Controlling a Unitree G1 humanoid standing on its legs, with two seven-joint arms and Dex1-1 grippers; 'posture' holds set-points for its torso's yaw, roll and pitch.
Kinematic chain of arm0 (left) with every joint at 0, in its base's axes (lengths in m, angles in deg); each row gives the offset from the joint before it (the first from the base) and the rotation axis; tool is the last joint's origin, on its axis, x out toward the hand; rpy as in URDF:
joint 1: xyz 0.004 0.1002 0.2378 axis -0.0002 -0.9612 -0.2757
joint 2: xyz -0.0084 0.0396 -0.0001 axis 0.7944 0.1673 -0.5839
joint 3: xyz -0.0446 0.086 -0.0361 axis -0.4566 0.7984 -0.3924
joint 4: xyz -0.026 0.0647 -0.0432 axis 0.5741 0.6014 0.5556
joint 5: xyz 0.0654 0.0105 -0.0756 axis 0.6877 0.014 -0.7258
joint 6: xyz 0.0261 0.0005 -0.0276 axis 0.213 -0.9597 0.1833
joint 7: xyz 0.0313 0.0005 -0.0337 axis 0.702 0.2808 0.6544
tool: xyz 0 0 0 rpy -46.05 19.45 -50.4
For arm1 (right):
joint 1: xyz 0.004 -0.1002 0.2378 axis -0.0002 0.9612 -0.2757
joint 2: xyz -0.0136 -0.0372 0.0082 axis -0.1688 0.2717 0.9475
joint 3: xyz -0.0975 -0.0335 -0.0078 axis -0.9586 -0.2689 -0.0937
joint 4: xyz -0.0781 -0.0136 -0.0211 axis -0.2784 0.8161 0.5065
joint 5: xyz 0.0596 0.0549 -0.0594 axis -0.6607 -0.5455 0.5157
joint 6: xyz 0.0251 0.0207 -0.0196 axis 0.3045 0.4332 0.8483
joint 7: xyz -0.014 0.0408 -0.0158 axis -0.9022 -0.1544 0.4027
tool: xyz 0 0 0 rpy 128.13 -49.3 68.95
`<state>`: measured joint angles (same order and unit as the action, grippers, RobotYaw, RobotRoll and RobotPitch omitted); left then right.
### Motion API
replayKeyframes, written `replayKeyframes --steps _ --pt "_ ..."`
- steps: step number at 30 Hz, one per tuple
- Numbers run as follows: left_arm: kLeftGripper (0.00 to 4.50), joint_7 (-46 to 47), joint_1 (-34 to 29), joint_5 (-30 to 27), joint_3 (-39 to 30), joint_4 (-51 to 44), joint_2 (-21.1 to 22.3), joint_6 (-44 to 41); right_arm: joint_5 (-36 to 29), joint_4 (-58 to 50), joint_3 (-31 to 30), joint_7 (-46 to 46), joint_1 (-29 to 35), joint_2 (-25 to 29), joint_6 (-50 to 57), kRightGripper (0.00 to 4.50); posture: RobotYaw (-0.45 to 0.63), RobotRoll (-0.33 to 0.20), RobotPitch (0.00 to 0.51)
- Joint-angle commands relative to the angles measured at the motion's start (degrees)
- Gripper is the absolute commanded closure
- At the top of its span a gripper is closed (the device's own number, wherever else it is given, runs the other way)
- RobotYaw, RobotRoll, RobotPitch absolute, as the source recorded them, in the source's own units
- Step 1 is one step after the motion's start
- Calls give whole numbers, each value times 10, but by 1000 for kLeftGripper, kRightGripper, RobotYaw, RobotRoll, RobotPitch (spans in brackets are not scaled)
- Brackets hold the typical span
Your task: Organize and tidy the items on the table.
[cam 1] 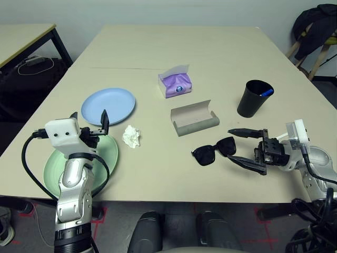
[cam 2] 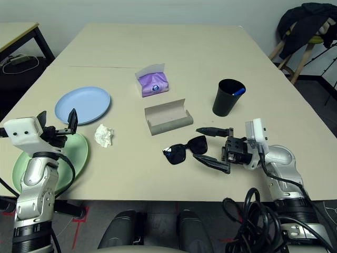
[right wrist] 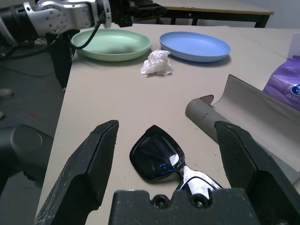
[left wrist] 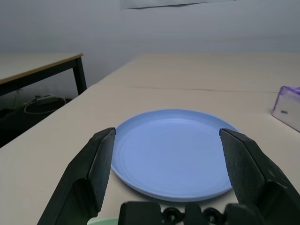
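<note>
At the left edge of the tabletop [cam 1: 221, 47] the mint green plate [cam 1: 108, 154] lies near the front rim, with the left gripper [cam 1: 89, 125] hanging over it, jaws wide apart and empty, pointed at the pale blue plate [cam 1: 108, 105] just beyond. If that arm drops to scoop the blue plate, a finger could press on the near rim and tip or skid it, since the plate is shallow and the surface looks slick. The crumpled white tissue [cam 1: 131, 136] sits just right of the two plates. Toward the middle stand the purple tissue pack [cam 1: 175, 84] and, nearer the robot, the grey glasses case [cam 1: 195, 118], lying open. Just in front of the case rest the black sunglasses [cam 1: 214, 151], and the right gripper [cam 1: 248, 147] is turned sideways toward them, jaws spread wide with nothing between them, the near lens lying in line with the gap. Closing from there risks pinching a lens or one temple alone, so the frame could swivel out or slide toward the front edge. The black cup [cam 1: 254, 98] with a pen [cam 1: 266, 93] inside stands behind that gripper, where a careless lift of the arm might knock it.
</note>
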<state>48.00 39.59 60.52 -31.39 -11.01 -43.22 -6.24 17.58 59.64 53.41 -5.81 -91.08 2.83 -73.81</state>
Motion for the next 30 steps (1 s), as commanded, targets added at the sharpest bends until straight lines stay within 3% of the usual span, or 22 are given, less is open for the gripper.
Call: replayKeyframes --steps 1,14,19,27,30 --pt "0 14 11 13 4 12 1 -26 0 10 -3 -18 1 9 -9 26 108 0 39" --pt "0 -11 28 -14 11 -11 1 -54 -8 6 -2 -20 4 4 1 26 108 0 39" --pt "0 -52 39 -39 27 -39 23 -110 -5 7 -2 -17 5 4 0 26 108 0 39" --pt "0 -63 85 -30 56 -61 48 -178 -2 12 -1 -16 1 8 -1 26 102 0 47" --pt "0 -61 99 -20 79 -78 67 -254 0 13 -2 -15 0 8 -1 26 102 0 49"
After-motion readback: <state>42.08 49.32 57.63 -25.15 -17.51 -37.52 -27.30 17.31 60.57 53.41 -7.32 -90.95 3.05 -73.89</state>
